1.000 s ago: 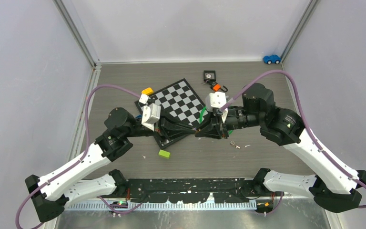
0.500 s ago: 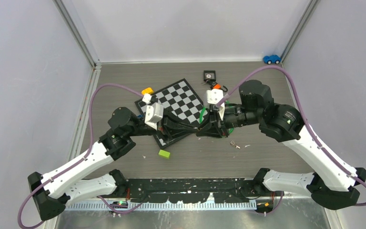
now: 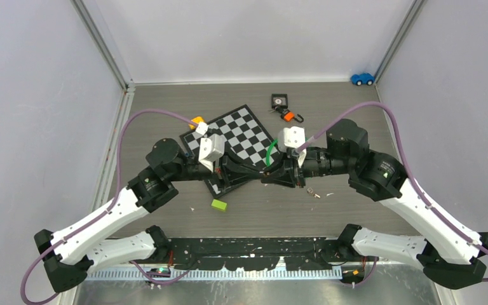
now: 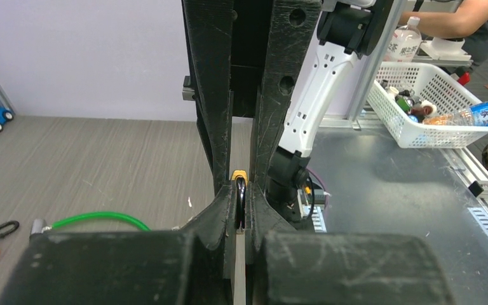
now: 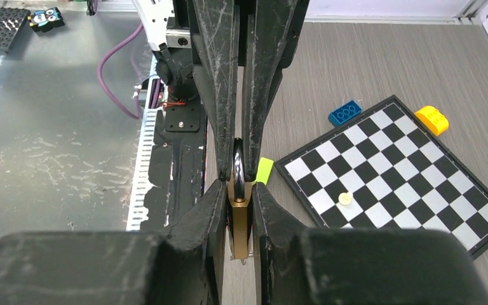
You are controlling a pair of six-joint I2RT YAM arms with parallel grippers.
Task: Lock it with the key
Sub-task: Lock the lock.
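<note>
— Two grippers on one padlock (image 5: 239, 213): what does each have?
— The right gripper (image 5: 240, 190) is clamped on its brass body (image 5: 239, 235), held between its own fingertips. The left gripper (image 4: 239, 202) meets it nose to nose, clenched tight on what looks like the shackle (image 5: 238, 159), just ahead of the right fingertips.
— And the key?
— Neither tool shows one. Some small metal pieces (image 3: 311, 190) lie on the table (image 3: 356, 114) just beside the right gripper; too small to tell whether they are it.
— How to do this step well?
— I judge it as seating the shackle. Keep both tools on one line, push straight along it without twist, and hold the body square.
— What differs from a second ago?
— The left wrist has eased toward the right gripper, the right wrist has rolled a little, and the pinch point has barely shifted
</note>
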